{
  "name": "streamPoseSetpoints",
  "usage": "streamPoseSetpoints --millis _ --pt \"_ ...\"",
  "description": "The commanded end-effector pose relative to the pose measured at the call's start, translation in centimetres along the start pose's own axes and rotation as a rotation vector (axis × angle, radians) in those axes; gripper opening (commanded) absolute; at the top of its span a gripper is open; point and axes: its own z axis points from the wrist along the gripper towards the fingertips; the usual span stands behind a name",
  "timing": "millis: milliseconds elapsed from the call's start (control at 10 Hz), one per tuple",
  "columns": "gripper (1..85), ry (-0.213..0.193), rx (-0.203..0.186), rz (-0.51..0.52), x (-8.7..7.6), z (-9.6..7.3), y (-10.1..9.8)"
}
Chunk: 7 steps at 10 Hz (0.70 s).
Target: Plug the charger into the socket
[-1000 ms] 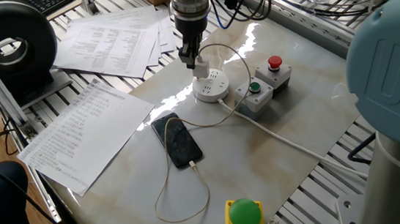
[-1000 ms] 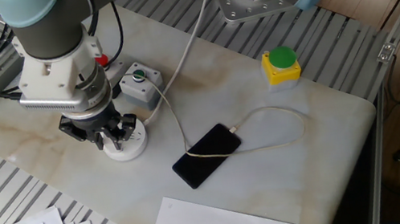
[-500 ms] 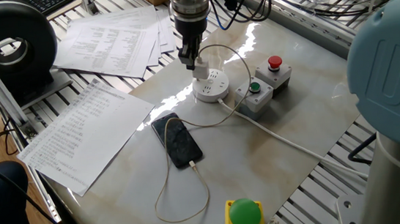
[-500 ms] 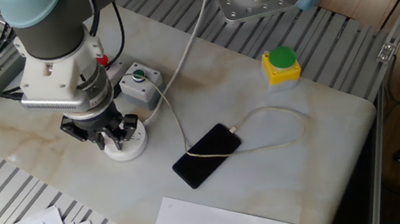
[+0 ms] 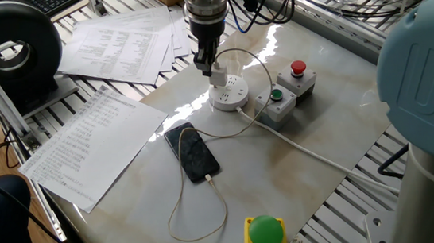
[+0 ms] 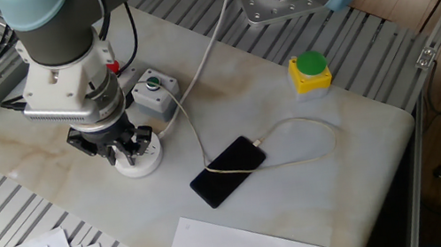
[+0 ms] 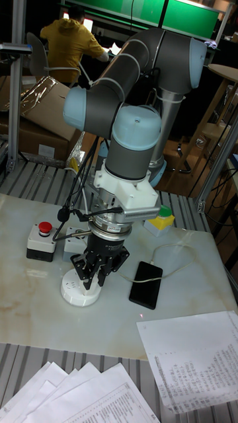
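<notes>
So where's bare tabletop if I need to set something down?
Open marble lies between the phone, the thick cord and the yellow button box. It is crowded around the socket, gripper and grey button boxes.

Little can be read. The large light-blue rounded cap of a robot joint (image 5: 428, 69), at the right edge of one fixed view, bears part of a raised logo, seemingly "UR". The white printed paper sheets (image 5: 91, 141) at the tabletop's edge carry lines of print too small to read.
</notes>
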Motion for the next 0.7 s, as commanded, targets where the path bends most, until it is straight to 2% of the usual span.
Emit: streamPoseSetpoints --millis 0,600 --pt "1.0 -0.013 -0.014 0.009 -0.31 -0.05 0.27" --pt "1.0 -0.014 -0.013 -0.004 -0.39 -0.05 0.26"
